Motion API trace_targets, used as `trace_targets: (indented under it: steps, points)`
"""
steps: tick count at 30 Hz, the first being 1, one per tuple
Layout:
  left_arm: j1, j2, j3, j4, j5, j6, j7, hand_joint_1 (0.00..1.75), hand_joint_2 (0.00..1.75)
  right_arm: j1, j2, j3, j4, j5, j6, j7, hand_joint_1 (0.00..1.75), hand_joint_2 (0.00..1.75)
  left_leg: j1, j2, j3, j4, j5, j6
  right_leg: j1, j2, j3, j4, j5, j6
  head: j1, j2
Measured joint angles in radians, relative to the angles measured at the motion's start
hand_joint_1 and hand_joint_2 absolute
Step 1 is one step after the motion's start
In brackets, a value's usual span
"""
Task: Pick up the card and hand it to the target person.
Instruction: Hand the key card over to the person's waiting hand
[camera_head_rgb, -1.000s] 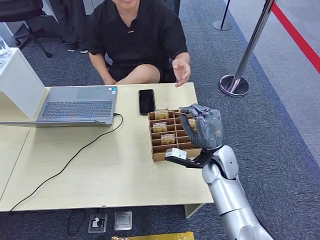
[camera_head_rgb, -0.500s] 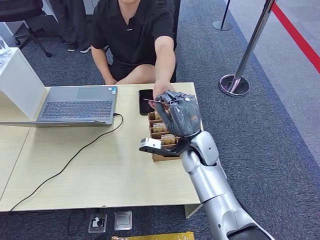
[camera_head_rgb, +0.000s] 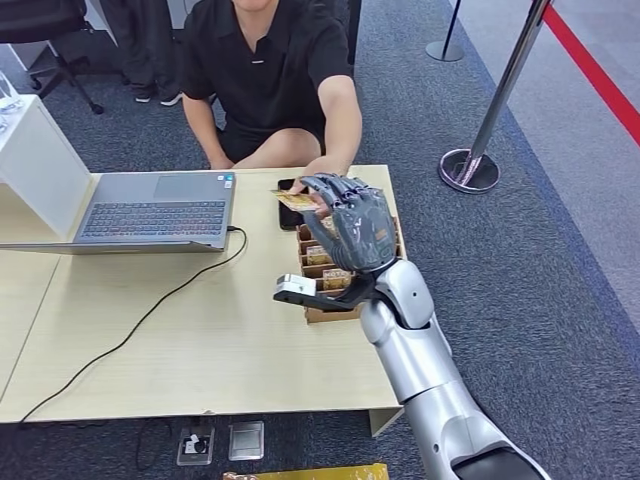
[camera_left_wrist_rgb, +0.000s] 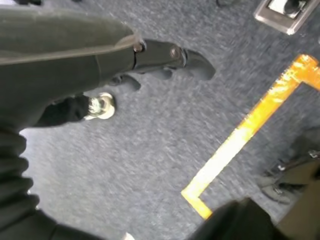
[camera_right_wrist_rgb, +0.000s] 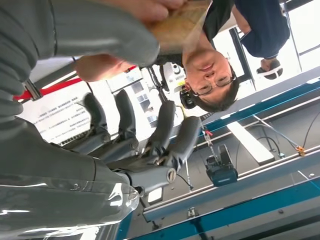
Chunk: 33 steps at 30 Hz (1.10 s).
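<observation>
The right robot hand has let go of the small yellow-brown paper card at its fingertips and the seated person's hand touches it, an early release could drop it onto the pale wooden bench below; a late one could have torn it.

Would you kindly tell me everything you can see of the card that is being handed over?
The card is small, thin and flat, tan-yellow with faint print too blurred to read. It lies roughly level in the air above the phone, near the table's far edge. The person's hand has hold of it. The right hand reaches to it with fingers spread; they no longer pinch it. The right wrist view shows its tan face beside the thumb.
</observation>
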Motion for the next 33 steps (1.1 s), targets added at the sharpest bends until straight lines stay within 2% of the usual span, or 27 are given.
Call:
trace_targets:
  steps: [4,8,12,15,17,23,28,33]
  points:
    - [0.004,-0.002,0.0,0.0,0.006,0.002,-0.006,0.0,0.0,0.003,0.0,-0.019,-0.001,0.013,0.0,-0.012,0.0,1.75,0.0,0.0,0.0,0.0,0.0,0.0,0.0,0.0,0.0,0.0,0.0,0.0,0.0,0.0]
    - [0.004,-0.002,0.0,0.0,0.01,0.005,-0.009,0.0,0.0,0.005,0.002,-0.053,-0.015,0.028,0.0,-0.025,0.0,0.0,0.0,0.0,0.0,0.0,0.0,0.0,0.0,0.0,0.0,0.0,0.0,0.0,0.0,0.0]
    - [0.005,-0.003,0.001,0.0,0.017,0.011,-0.013,0.0,0.0,0.007,0.004,-0.101,-0.027,0.029,0.0,-0.025,0.0,0.0,0.0,0.0,0.0,0.0,0.0,0.0,0.0,0.0,0.0,0.0,0.0,0.0,-0.001,0.0]
    - [0.007,-0.004,0.007,0.001,0.024,0.019,-0.015,0.0,0.0,0.011,-0.005,-0.172,-0.022,0.011,0.0,-0.033,0.0,0.0,0.0,0.0,0.0,0.0,0.0,0.0,0.0,0.0,0.0,0.0,0.0,0.0,-0.001,0.0]
    - [0.012,-0.004,0.021,0.001,0.023,0.024,-0.016,0.0,0.0,0.015,-0.013,-0.249,-0.008,-0.003,0.0,-0.045,0.0,0.0,0.0,0.0,0.0,0.0,0.0,0.0,0.0,0.0,0.0,-0.001,0.0,0.0,0.0,0.0]
    - [0.038,-0.003,0.054,0.002,0.026,0.034,-0.016,0.0,0.0,0.067,-0.072,-0.542,0.084,0.005,0.0,0.012,0.0,0.0,0.0,-0.001,-0.001,0.001,-0.001,0.001,0.0,-0.001,0.0,-0.002,0.0,0.0,0.001,0.0]
    - [0.049,-0.004,0.063,0.003,0.026,0.04,-0.019,0.0,0.0,0.124,-0.136,-0.81,0.216,0.056,0.0,0.126,0.0,0.0,0.0,-0.001,-0.002,0.0,-0.001,0.001,0.0,-0.001,-0.001,-0.002,0.0,0.0,0.002,0.0]
    - [0.045,-0.006,0.064,0.003,0.024,0.029,-0.02,0.0,0.0,0.174,-0.192,-0.969,0.405,0.1,0.001,0.287,0.0,0.0,0.0,0.0,-0.001,0.0,-0.001,0.0,0.0,0.0,-0.001,-0.002,0.0,0.0,-0.001,0.0]
